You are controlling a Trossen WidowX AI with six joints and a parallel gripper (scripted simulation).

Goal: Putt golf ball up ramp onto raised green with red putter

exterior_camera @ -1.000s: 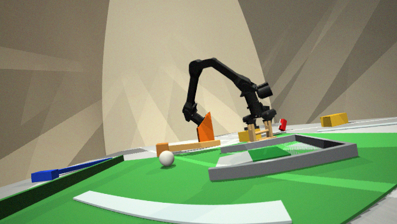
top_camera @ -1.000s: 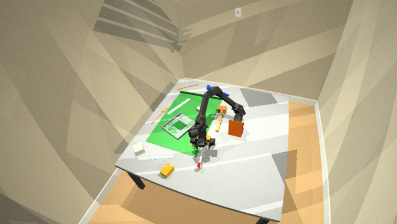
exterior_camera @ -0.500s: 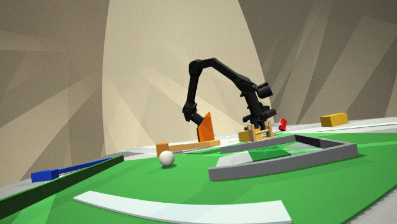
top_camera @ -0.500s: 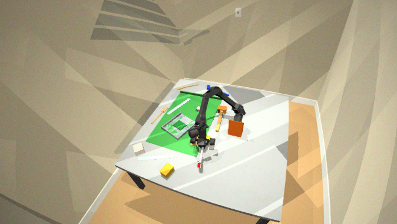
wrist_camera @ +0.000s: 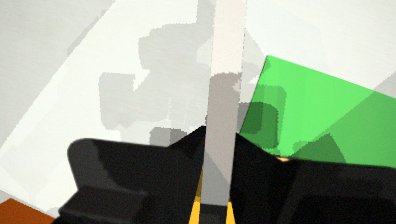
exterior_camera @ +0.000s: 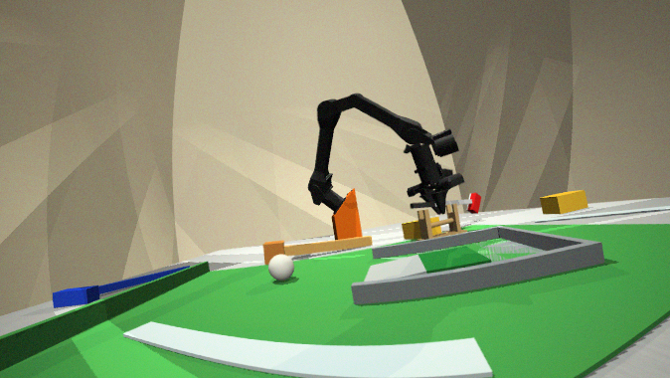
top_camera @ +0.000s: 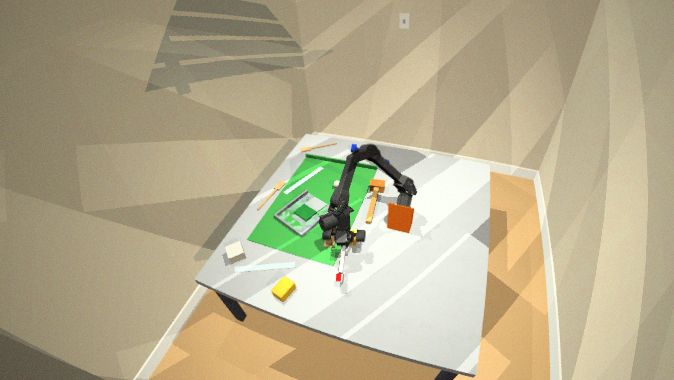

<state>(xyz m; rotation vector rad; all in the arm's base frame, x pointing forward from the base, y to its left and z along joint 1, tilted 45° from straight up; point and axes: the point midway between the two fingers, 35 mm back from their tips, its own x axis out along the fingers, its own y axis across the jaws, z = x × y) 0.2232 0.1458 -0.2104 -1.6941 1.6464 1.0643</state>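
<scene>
The red putter point(top_camera: 342, 259) point(exterior_camera: 460, 202) point(wrist_camera: 223, 95) has a small, blocky, bright red head on a slim, straight white shaft with a dark grip end. It extends from the tool point(top_camera: 343, 244) point(exterior_camera: 440, 211) point(wrist_camera: 220, 132), whose fingers are mostly closed, pinching the shaft between them. The head is well apart from the golf ball point(top_camera: 336, 184) point(exterior_camera: 281, 268).

There is one ball, plain white and round, on the one green mat point(top_camera: 285, 237) point(exterior_camera: 308, 310) point(wrist_camera: 325, 112). One low grey frame point(top_camera: 288, 225) point(exterior_camera: 477, 278) surrounds a darker green square point(exterior_camera: 454, 259). Two yellow blocks, one near the tabletop's edge point(top_camera: 283, 288) point(exterior_camera: 564, 202) and one beside the wooden stand point(exterior_camera: 424, 225), are visible. I count one orange mallet point(top_camera: 372, 206) point(exterior_camera: 328, 246), two thin wooden implements point(top_camera: 318, 147) and two pale strips point(top_camera: 265, 267).
</scene>
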